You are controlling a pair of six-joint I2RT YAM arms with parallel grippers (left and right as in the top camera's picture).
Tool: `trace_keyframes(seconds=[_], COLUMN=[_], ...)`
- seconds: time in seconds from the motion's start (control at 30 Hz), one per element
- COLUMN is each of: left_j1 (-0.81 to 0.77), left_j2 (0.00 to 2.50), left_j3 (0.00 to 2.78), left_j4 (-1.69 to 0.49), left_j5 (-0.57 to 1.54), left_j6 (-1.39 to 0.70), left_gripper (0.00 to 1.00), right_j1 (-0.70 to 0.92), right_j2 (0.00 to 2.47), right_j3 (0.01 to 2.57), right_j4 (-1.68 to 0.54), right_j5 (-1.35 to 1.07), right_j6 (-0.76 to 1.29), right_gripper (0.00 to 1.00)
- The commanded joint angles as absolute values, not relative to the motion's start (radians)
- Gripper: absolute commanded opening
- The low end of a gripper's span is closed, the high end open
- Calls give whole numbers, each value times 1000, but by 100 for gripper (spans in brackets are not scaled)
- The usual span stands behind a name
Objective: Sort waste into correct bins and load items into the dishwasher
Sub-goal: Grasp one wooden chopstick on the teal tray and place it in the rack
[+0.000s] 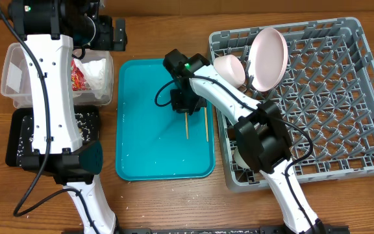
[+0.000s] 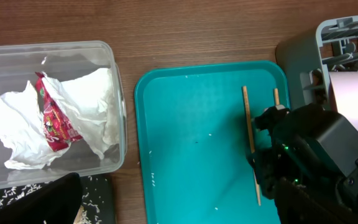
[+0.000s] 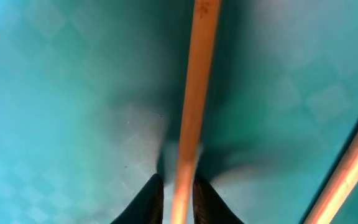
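Observation:
My right gripper [image 1: 182, 107] is down on the teal tray [image 1: 138, 149], shut on one wooden chopstick [image 3: 194, 93] that lies on the tray floor. The second chopstick [image 1: 206, 123] lies beside it, also in the right wrist view [image 3: 353, 162]. My left gripper [image 1: 117, 32] is open and empty, high above the table's back edge. The clear tub [image 1: 12, 71] holds white napkins [image 2: 92, 106] and the red snack wrapper [image 2: 51, 118]. The black tray [image 1: 17, 140] holds rice grains. The grey dish rack [image 1: 330, 104] holds the plate [image 1: 269, 57] and the pink bowl [image 1: 228, 69], both on edge.
A few rice grains [image 2: 208, 133] are scattered on the teal tray. A pale dish [image 1: 241, 156] sits in the rack's front left corner, mostly hidden by my right arm. My left arm stands over the tub and black tray.

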State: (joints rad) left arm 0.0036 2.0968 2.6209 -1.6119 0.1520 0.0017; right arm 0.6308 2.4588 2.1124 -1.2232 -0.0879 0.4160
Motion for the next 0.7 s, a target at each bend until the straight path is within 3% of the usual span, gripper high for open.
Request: trace_keyframes(seconds=[0.0, 0.23, 0.67], left_j1=[6, 6, 6], left_j2=[2100, 2100, 2100], left_j3=[2640, 2640, 2640], left_j4=[-1612, -1612, -1612], left_j5=[146, 146, 146], left_j6=[0, 0, 0], left_gripper=[100, 100, 100], right_j1=[633, 633, 612], right_j2=[2482, 2477, 2377], right_j3=[2113, 2169, 2699], right_j4=[-1223, -1284, -1694], right_j5=[-53, -53, -38], right_j6=[449, 433, 317], right_gripper=[6, 4, 4])
